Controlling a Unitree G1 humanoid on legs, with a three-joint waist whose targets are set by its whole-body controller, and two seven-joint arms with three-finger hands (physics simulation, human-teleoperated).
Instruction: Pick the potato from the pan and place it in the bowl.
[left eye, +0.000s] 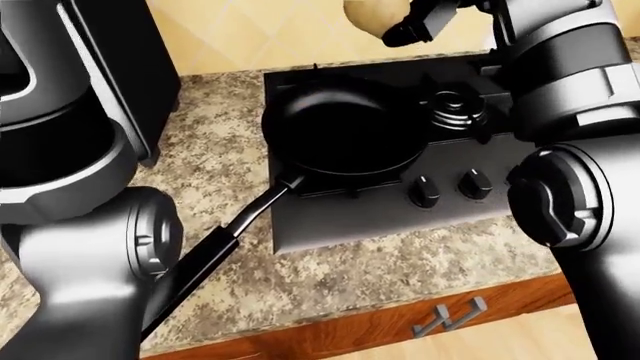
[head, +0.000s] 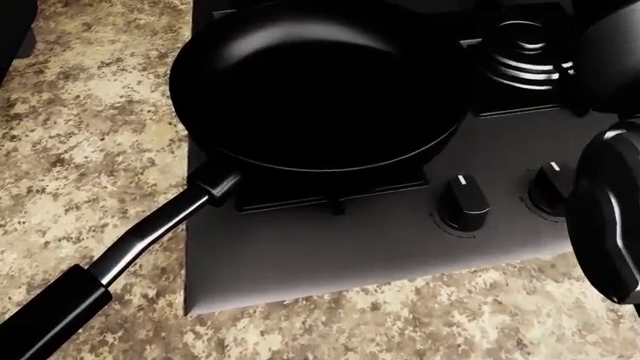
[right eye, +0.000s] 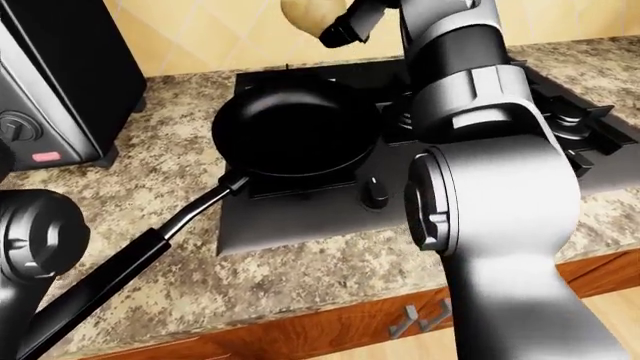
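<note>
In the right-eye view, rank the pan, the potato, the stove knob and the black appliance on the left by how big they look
1. Pan, counting its long handle.
2. Black appliance, cut off by the view's left edge, so its rank against the pan is unsure.
3. Potato, partly cropped at the top, held in the right hand.
4. Stove knob.

I see the pan (head: 320, 90) sitting empty on the stove (head: 340, 247), so its bowl is open from above. Its long handle (left eye: 215, 251) slants across the granite counter (left eye: 215, 142) toward my left arm (left eye: 95, 255). A black appliance (right eye: 60, 82) blocks the left edge, and my right arm (right eye: 480, 180) crowds the knobs (head: 462, 204).
</note>
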